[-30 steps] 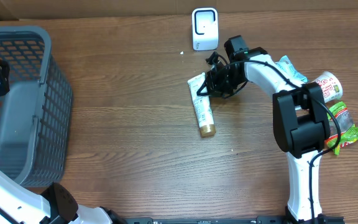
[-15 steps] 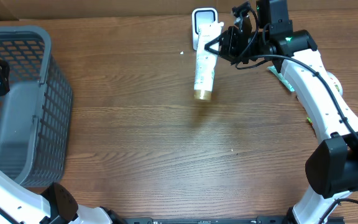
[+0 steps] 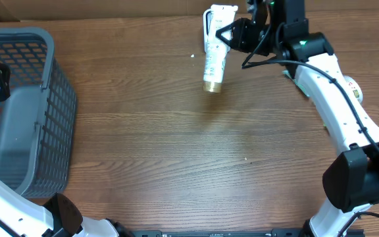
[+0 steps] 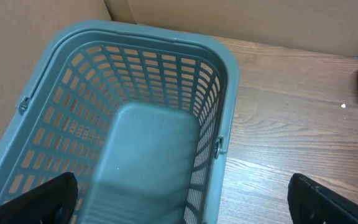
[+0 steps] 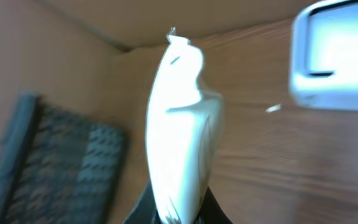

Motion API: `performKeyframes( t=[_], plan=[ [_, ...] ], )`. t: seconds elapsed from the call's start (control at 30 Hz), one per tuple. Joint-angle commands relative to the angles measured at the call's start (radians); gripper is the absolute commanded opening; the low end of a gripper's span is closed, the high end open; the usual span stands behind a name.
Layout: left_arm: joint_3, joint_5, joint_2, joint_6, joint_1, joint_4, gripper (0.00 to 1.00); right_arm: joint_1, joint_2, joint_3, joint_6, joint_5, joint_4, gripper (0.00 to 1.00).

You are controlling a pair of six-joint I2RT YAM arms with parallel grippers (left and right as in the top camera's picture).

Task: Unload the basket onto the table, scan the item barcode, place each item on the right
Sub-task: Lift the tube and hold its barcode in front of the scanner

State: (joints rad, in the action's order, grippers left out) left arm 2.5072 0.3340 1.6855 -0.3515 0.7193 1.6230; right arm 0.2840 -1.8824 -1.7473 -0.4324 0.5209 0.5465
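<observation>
Right pincer is pressed together on the tube, pinching it near its flat crimped end, gold cap hanging toward the camera side of the counter. The tube is off the wood and up at the far edge. From overhead it lies across the white scanner, which shows only as a sliver behind it. The wrist view says otherwise about contact: the tube stands in the foreground and the scanner sits off to its side on the counter, apart from it. So by my read this is the presenting step, with the item lifted and brought to the reader and the scan itself not yet made sure of. That wrist picture is smeared, and no barcode can be made out on the tube from any angle, so which face carries it I cannot tell. The next move calls for a roll of the wrist to turn the printed side toward the scanner's window, then a steady pause in front of it, close but not knocking it over. The left pincer is spread wide, holding nothing, parked over the grey basket at the far left, well apart from the action.
</observation>
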Motion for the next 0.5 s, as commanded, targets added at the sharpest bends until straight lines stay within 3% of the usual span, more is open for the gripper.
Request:
performKeyframes(
  t=[0.0,0.1,0.27,0.47],
  plan=[
    [0.000,0.014,0.001,-0.019,-0.006,-0.004,1.00,0.079,0.064,-0.025,0.068,-0.436,-0.027,0.04],
    [0.000,0.014,0.001,-0.019,-0.006,-0.004,1.00,0.153,0.045,-0.025,0.225,-0.767,-0.119,0.04],
    [0.000,0.014,0.001,-0.019,-0.006,-0.004,1.00,0.239,-0.037,-0.025,0.581,-1.103,-0.378,0.04],
    [0.000,0.014,0.001,-0.019,-0.006,-0.004,1.00,0.244,-0.231,-0.025,1.048,-1.199,-0.845,0.04]
  ],
)
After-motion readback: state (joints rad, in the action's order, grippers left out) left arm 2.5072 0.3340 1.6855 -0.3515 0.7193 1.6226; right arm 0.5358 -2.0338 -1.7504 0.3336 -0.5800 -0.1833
